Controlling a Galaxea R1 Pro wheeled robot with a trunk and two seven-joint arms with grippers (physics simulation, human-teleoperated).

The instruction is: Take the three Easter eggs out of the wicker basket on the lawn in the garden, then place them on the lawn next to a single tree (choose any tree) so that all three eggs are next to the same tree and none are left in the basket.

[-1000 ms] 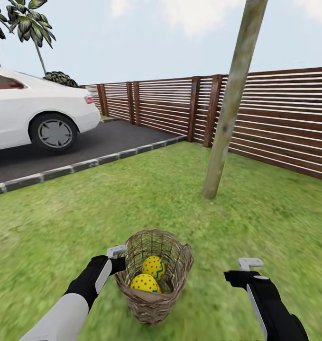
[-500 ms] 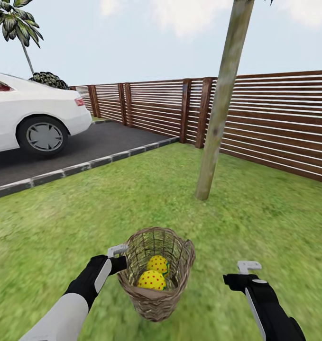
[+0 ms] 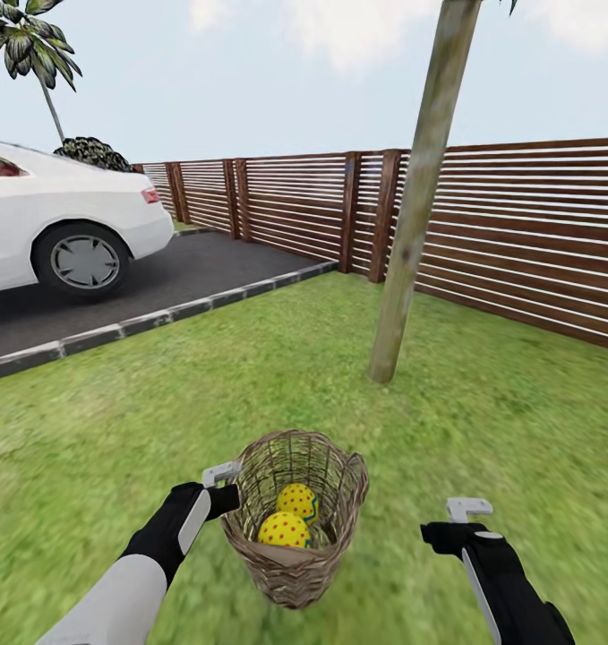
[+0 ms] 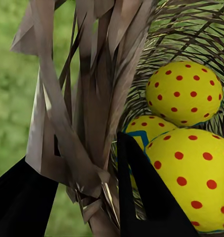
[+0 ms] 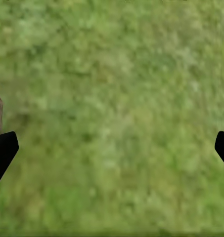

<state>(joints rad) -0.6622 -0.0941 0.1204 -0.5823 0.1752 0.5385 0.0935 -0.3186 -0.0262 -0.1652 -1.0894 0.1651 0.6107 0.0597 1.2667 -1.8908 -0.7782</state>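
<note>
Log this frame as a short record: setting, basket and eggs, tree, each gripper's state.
setting: lawn, slatted fence, white car on driveway
basket: wicker basket, held off the grass by its rim
eggs: three Easter eggs inside the basket
tree: trunk ahead, base beyond the basket
left gripper: fingers clamped across the basket rim
right gripper: open, empty, over grass
</note>
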